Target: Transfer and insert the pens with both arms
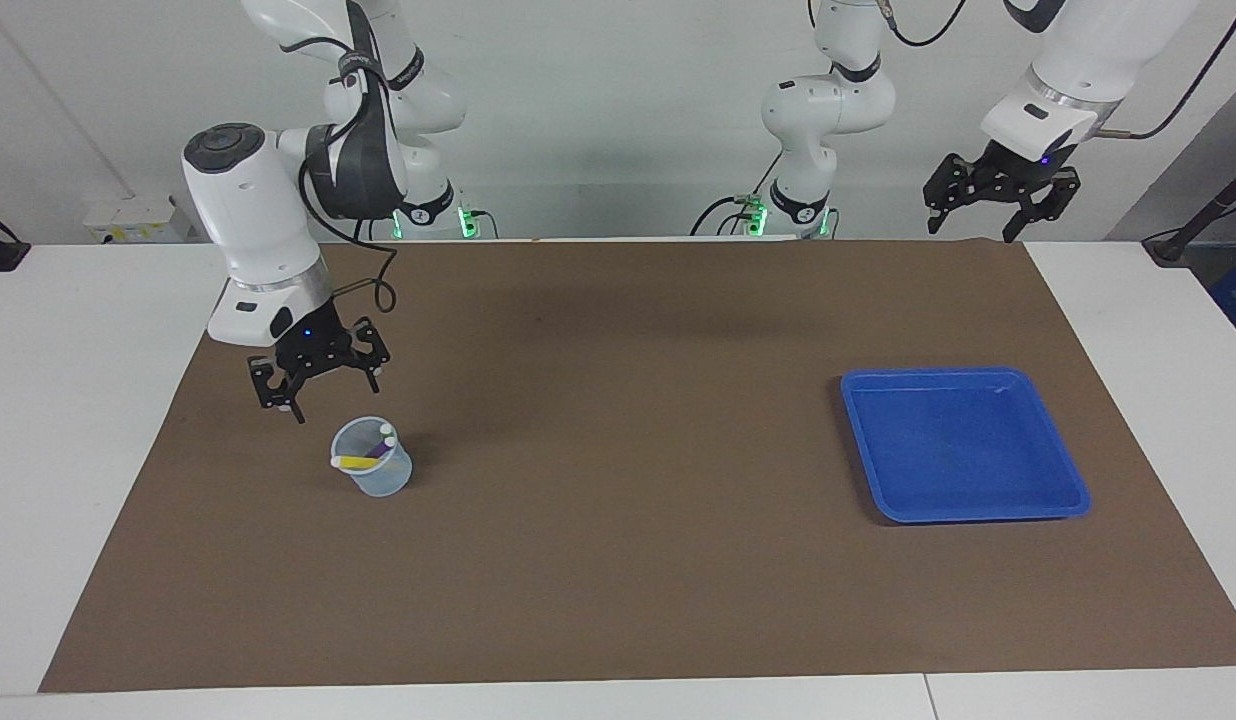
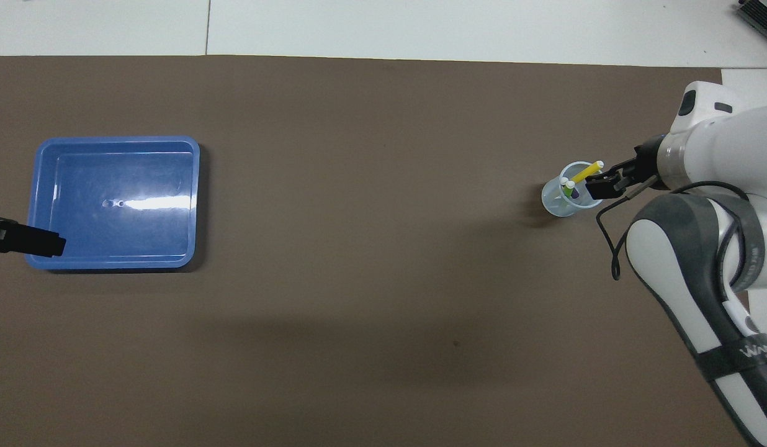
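Right gripper (image 1: 320, 388) spread open, empty, raised above the mat. Just below it, clear cup (image 1: 374, 470) holds yellow pen (image 1: 358, 462), purple pen (image 1: 379, 449) and green pen (image 2: 568, 190). Left gripper (image 1: 1000, 205) waits open, well apart, with blue tray (image 1: 1071, 488) under it.

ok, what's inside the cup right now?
The clear cup holds three pens: the yellow pen lies slanted across the rim, and the purple pen and green pen lean inside. Their lower ends are mostly hidden. The blue tray holds nothing.
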### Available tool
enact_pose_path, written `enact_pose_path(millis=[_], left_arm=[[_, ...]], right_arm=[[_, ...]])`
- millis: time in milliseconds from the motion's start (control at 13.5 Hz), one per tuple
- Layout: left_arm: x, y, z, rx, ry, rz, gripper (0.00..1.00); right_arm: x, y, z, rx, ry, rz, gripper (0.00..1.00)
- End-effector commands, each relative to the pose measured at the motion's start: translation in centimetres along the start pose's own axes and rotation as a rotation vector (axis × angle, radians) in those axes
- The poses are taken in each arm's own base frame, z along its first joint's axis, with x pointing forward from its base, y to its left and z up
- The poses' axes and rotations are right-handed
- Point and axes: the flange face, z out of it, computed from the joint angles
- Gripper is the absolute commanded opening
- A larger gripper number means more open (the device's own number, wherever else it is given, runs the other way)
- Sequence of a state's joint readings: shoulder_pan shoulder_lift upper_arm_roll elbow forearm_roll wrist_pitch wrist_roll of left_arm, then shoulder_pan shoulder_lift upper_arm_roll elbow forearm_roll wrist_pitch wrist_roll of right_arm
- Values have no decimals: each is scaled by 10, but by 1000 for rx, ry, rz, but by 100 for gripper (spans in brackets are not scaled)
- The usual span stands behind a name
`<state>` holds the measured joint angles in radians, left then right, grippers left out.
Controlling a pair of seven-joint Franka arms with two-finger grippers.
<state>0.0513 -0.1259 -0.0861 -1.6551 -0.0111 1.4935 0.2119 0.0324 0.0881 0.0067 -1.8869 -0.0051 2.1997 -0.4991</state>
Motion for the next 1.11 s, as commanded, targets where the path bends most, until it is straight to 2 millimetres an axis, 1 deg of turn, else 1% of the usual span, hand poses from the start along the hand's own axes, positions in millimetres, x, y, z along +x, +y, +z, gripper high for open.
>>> enact_pose_path(millis=[0, 148, 222, 518, 666, 814, 1036], left_arm=[[-7, 1, -2, 23, -11, -10, 100], [-6, 1, -2, 25, -10, -8, 100], [-7, 1, -2, 24, -11, -10, 100], [-6, 2, -2, 23, -11, -8, 100], [-6, 2, -2, 23, -11, -8, 100], [-7, 1, -2, 23, -11, -9, 100], [-7, 1, -2, 24, -11, -10, 100]], right_arm=[[-5, 1, -7, -10, 18, 5, 100], [-8, 8, -11, -10, 11, 13, 100], [-12, 12, -16, -14, 14, 22, 100], [-24, 16, -30, 1, -21, 41, 100], [-29, 20, -40, 8, -37, 52, 100], [-34, 24, -56, 27, -70, 65, 100], [-46, 17, -78, 54, -125, 138, 100]])
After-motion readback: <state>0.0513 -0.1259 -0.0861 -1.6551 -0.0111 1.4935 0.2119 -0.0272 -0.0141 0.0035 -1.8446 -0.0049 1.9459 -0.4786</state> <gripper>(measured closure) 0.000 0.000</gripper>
